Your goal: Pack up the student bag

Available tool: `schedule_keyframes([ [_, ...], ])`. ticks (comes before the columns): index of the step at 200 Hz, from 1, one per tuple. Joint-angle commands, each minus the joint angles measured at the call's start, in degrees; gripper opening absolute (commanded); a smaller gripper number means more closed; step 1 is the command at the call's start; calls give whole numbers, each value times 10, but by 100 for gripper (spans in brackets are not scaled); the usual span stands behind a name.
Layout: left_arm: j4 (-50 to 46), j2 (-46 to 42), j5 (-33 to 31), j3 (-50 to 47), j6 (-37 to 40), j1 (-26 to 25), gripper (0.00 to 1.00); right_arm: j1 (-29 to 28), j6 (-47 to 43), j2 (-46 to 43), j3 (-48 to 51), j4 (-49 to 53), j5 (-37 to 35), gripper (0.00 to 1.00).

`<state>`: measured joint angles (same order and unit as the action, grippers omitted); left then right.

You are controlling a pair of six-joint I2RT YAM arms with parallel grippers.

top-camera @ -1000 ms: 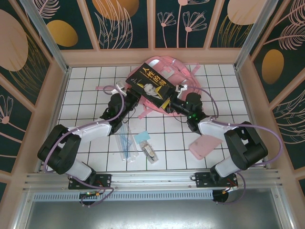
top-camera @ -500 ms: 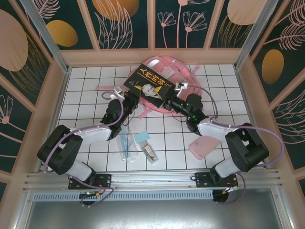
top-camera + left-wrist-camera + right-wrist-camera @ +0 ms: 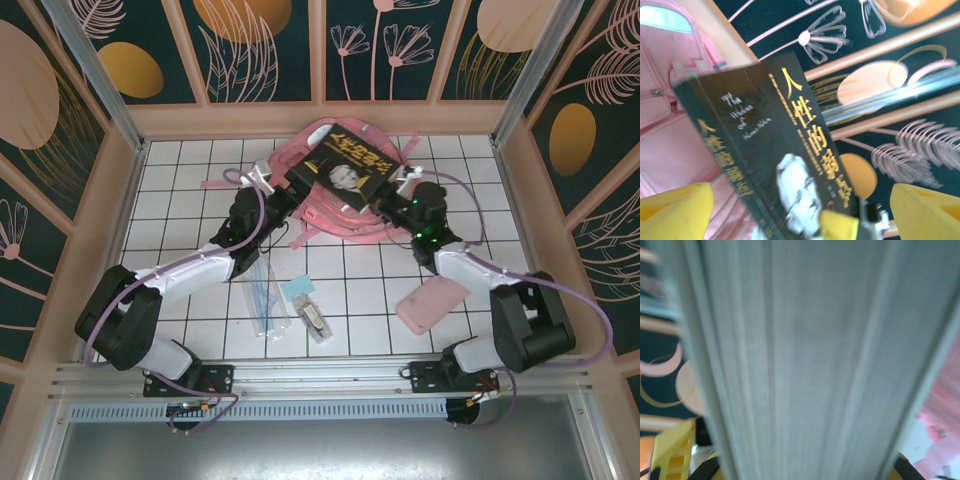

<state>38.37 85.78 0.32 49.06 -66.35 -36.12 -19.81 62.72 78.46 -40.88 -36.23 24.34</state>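
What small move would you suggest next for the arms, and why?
Probably draw the left gripper back off the book: its fingers stand wide apart either side, while the right gripper pinches the book's edge above the student bag.

The top camera looked steeply down from above and behind the arm bases, far enough back to take in the whole tiled table [image 3: 350,290]. The left wrist camera sat close behind its yellow fingers [image 3: 675,210], facing the black book [image 3: 775,165] between and just beyond the jaws, with the student bag [image 3: 670,125] left of them. The right wrist camera sat so near that book's page edge [image 3: 800,360], between its jaws, that it blurred. All three views shared the book.
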Motion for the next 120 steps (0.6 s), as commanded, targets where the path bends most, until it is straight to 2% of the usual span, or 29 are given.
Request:
schedule_keyframes([
  [1,-148,31,17,54,178,-21,88,66,-112,-79,-40,93,-14,0],
  [30,-286,109,18,171,338,-63,84,168,-209,-118,-102,264,-22,0],
  [70,-519,281,-25,403,501,-98,79,264,-279,-133,-146,372,-13,0],
  [95,-602,378,-79,521,556,-115,79,309,-280,-148,-132,375,16,0],
  [120,-636,442,-108,596,568,-118,79,331,-279,-166,-115,375,33,0],
])
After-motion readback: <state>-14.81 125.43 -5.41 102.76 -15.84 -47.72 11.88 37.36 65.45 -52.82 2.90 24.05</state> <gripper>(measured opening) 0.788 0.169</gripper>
